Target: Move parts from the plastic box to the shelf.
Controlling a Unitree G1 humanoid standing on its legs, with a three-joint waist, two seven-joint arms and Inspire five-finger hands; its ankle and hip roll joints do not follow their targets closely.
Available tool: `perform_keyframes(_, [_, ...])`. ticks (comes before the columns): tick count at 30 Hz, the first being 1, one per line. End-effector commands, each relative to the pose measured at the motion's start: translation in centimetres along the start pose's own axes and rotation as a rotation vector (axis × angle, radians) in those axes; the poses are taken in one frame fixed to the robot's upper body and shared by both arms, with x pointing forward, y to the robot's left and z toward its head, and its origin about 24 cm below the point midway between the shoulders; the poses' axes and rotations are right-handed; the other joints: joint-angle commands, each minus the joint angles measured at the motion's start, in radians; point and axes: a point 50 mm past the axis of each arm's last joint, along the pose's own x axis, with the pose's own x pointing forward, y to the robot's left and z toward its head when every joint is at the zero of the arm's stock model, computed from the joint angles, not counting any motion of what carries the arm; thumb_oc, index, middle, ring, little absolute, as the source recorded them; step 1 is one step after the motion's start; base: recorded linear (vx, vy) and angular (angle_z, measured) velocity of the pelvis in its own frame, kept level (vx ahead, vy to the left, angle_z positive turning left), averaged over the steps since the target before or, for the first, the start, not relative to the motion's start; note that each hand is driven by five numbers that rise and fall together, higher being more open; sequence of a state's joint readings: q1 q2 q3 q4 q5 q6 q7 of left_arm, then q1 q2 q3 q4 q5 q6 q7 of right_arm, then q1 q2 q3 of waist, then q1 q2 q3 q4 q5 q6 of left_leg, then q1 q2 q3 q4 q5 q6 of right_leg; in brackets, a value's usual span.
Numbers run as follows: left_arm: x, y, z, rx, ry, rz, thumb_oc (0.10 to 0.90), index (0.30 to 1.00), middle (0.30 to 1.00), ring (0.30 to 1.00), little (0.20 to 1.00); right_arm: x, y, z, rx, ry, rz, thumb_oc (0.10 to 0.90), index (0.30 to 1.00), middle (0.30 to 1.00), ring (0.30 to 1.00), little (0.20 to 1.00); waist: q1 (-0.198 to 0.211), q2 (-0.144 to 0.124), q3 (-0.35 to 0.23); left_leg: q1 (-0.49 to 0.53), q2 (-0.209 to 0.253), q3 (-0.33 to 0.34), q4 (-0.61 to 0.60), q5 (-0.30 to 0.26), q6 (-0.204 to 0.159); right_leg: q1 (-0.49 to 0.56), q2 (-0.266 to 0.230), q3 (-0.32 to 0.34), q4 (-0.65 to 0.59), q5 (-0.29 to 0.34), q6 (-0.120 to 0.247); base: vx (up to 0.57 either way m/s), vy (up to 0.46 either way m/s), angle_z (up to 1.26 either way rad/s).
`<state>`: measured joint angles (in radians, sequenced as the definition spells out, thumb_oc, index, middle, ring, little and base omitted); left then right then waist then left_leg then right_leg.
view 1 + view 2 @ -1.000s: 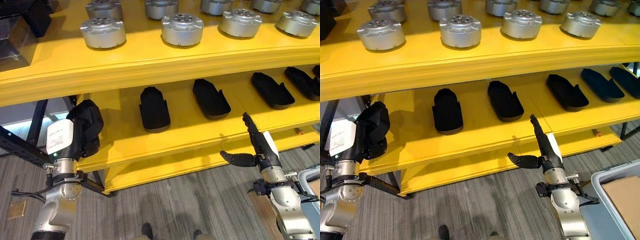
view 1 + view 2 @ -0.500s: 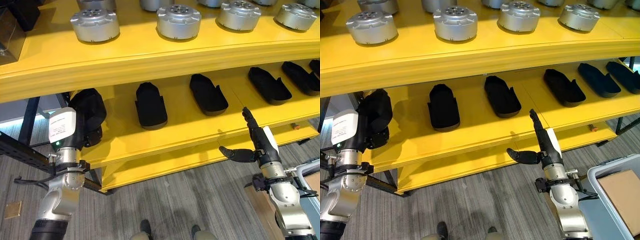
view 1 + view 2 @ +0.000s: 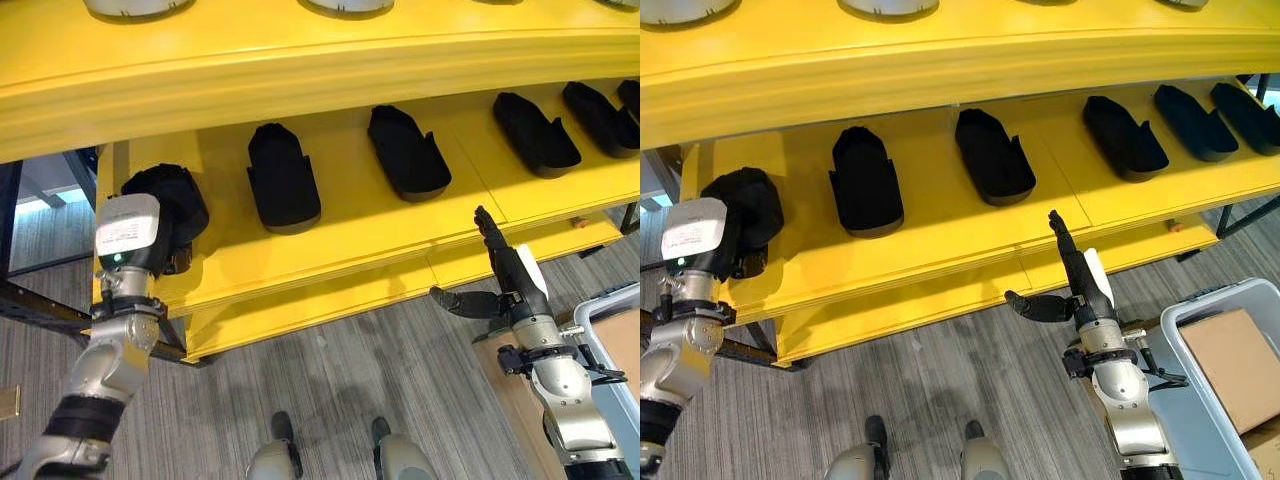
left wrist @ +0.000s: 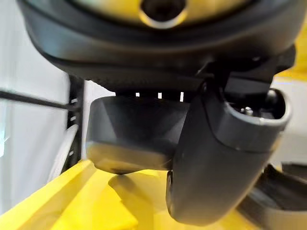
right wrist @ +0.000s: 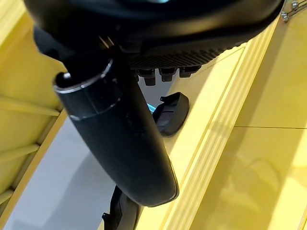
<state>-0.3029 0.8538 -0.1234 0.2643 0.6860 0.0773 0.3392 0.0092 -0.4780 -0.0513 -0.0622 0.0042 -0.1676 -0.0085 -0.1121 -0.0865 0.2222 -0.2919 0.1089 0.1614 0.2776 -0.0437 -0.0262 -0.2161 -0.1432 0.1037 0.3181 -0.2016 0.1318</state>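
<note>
My left hand (image 3: 128,236) is shut on a black part (image 3: 168,192) at the left end of the yellow middle shelf (image 3: 350,232). In the left wrist view that dark part (image 4: 129,134) sits between the thumb (image 4: 220,158) and the fingers, just above the yellow board. Several more black parts (image 3: 283,178) lie in a row along the same shelf. My right hand (image 3: 505,278) is open, fingers straight and thumb spread, in front of the shelf's front edge and holding nothing. The grey plastic box (image 3: 1188,318) stands on the floor at the lower right.
A top shelf board (image 3: 300,60) overhangs the middle shelf, with the bottoms of silver round parts (image 3: 130,5) at its far edge. Below lies a third yellow board (image 3: 940,300). A brown cardboard piece (image 3: 1230,365) lies in the box. Dark frame bars (image 3: 40,300) stand at the left.
The camera has tipped down, so the shelves sit higher in the picture. My left hand has edged the black part slightly further over the shelf's left end. The right hand has stayed open.
</note>
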Motion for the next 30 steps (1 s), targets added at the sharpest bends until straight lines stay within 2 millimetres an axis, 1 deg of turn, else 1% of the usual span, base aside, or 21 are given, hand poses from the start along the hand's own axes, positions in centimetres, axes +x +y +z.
perform_keyframes(1, [3.3,6.9,0.5,0.126,-0.100,0.262,0.400,0.300,0.300,0.300,0.300,2.1,-2.9,4.6,0.000,-0.252,-0.099,0.900,1.000,1.000,1.000,1.000,-0.019,0.001,-0.051,-0.110,0.063,-0.068,0.194,-0.081,-0.034,0.125,-0.050,-0.064,-0.102,0.033,0.025,-0.01,0.034,-0.04])
perform_keyframes(2, [3.6,7.2,0.1,0.166,-0.098,0.248,0.400,0.300,0.300,0.300,0.300,2.2,-3.0,4.6,0.003,-0.257,-0.102,0.900,1.000,1.000,1.000,1.000,-0.021,0.001,-0.048,-0.120,0.064,-0.069,0.204,-0.084,-0.033,0.115,-0.049,-0.063,-0.098,0.034,0.027,-0.01,0.033,-0.04])
perform_keyframes(3, [3.6,7.2,0.1,0.166,-0.099,0.249,0.400,0.300,0.300,0.300,0.300,2.2,-3.0,4.6,0.004,-0.258,-0.103,0.900,1.000,1.000,1.000,1.000,-0.021,0.001,-0.049,-0.122,0.064,-0.069,0.205,-0.085,-0.033,0.114,-0.048,-0.063,-0.098,0.034,0.027,-0.01,0.047,-0.05])
perform_keyframes(4, [4.2,7.7,-0.5,0.208,-0.079,0.241,0.400,0.300,0.300,0.300,0.300,2.3,-3.0,4.7,0.009,-0.260,-0.103,0.900,1.000,1.000,1.000,1.000,-0.025,0.003,-0.048,-0.128,0.065,-0.068,0.211,-0.088,-0.031,0.109,-0.048,-0.062,-0.097,0.036,0.028,0.00,0.039,-0.05])
perform_keyframes(7, [5.1,8.2,-0.5,0.246,-0.083,0.241,0.400,0.300,0.300,0.300,0.300,2.3,-3.0,4.8,0.010,-0.267,-0.095,0.900,1.000,1.000,1.000,1.000,-0.030,0.005,-0.046,-0.133,0.065,-0.067,0.215,-0.091,-0.030,0.104,-0.048,-0.061,-0.097,0.036,0.029,0.00,0.032,-0.01])
perform_keyframes(8, [5.8,8.7,-0.7,0.291,-0.079,0.232,0.400,0.300,0.300,0.300,0.300,2.4,-2.9,5.0,0.013,-0.282,-0.080,0.900,1.000,1.000,1.000,1.000,-0.036,0.007,-0.042,-0.136,0.066,-0.066,0.217,-0.093,-0.029,0.100,-0.048,-0.058,-0.097,0.037,0.032,0.00,0.000,0.00])
perform_keyframes(10, [6.2,8.8,-0.8,0.305,-0.078,0.225,0.400,0.300,0.300,0.300,0.300,2.4,-3.0,5.2,0.009,-0.288,-0.077,0.900,1.000,1.000,1.000,1.000,-0.038,0.007,-0.041,-0.140,0.066,-0.065,0.219,-0.093,-0.028,0.095,-0.049,-0.057,-0.097,0.038,0.032,0.00,0.037,-0.04])
perform_keyframes(13, [7.2,9.0,-1.6,0.331,-0.040,0.204,0.400,0.300,0.300,0.300,0.300,2.4,-2.9,5.8,0.010,-0.322,-0.054,0.900,1.000,1.000,1.000,1.000,-0.046,0.010,-0.028,-0.147,0.070,-0.057,0.232,-0.099,-0.025,0.082,-0.047,-0.047,-0.097,0.042,0.035,-0.01,0.056,-0.16])
perform_keyframes(15, [7.3,8.9,-2.1,0.342,-0.022,0.189,0.400,0.300,0.300,0.300,0.300,2.3,-2.8,5.9,0.009,-0.334,-0.044,0.900,1.000,1.000,1.000,1.000,-0.049,0.011,-0.020,-0.149,0.072,-0.054,0.241,-0.109,-0.023,0.078,-0.048,-0.043,-0.094,0.040,0.039,0.00,0.039,-0.08])
perform_keyframes(16, [7.3,8.7,-2.7,0.343,0.006,0.174,0.400,0.300,0.300,0.300,0.300,2.3,-2.8,6.2,0.010,-0.347,-0.036,0.900,1.000,1.000,1.000,1.000,-0.051,0.011,-0.015,-0.153,0.073,-0.050,0.243,-0.110,-0.022,0.071,-0.048,-0.041,-0.094,0.043,0.040,0.00,0.033,-0.06])
perform_keyframes(18, [7.4,8.8,-2.7,0.343,0.007,0.174,0.400,0.300,0.300,0.300,0.300,2.3,-2.9,6.2,0.009,-0.349,-0.034,0.900,1.000,1.000,1.000,1.000,-0.050,0.010,-0.014,-0.154,0.072,-0.050,0.243,-0.111,-0.021,0.070,-0.049,-0.039,-0.095,0.044,0.041,0.00,0.024,-0.11])
perform_keyframes(19, [7.4,8.8,-3.3,0.337,0.033,0.172,0.400,0.300,0.300,0.300,0.300,2.3,-2.9,6.4,0.006,-0.357,-0.029,0.900,1.000,1.000,1.000,1.000,-0.049,0.010,-0.008,-0.161,0.071,-0.052,0.247,-0.111,-0.020,0.063,-0.049,-0.038,-0.094,0.046,0.042,0.00,0.021,-0.14])
perform_keyframes(21, [7.3,8.8,-3.4,0.334,0.040,0.173,0.400,0.300,0.300,0.300,0.300,2.3,-2.9,6.4,0.005,-0.357,-0.030,0.900,1.000,1.000,1.000,1.000,-0.048,0.009,-0.007,-0.163,0.071,-0.052,0.246,-0.111,-0.020,0.061,-0.049,-0.040,-0.094,0.046,0.041,0.00,0.007,-0.07])
perform_keyframes(23, [7.2,9.1,-4.0,0.331,0.066,0.177,0.400,0.300,0.300,0.300,0.300,2.2,-3.1,6.4,-0.003,-0.357,-0.032,0.900,1.000,1.000,1.000,1.000,-0.046,0.007,-0.002,-0.172,0.071,-0.058,0.252,-0.112,-0.019,0.059,-0.049,-0.047,-0.093,0.045,0.040,0.00,0.000,0.00])
perform_keyframes(30, [7.1,8.7,-4.4,0.321,0.084,0.162,0.400,0.300,0.300,0.300,0.300,2.0,-3.3,6.4,-0.003,-0.355,-0.031,0.900,1.000,1.000,1.000,1.000,-0.043,0.006,0.003,-0.184,0.068,-0.065,0.260,-0.115,-0.020,0.054,-0.051,-0.055,-0.084,0.038,0.038,0.00,0.000,0.00])
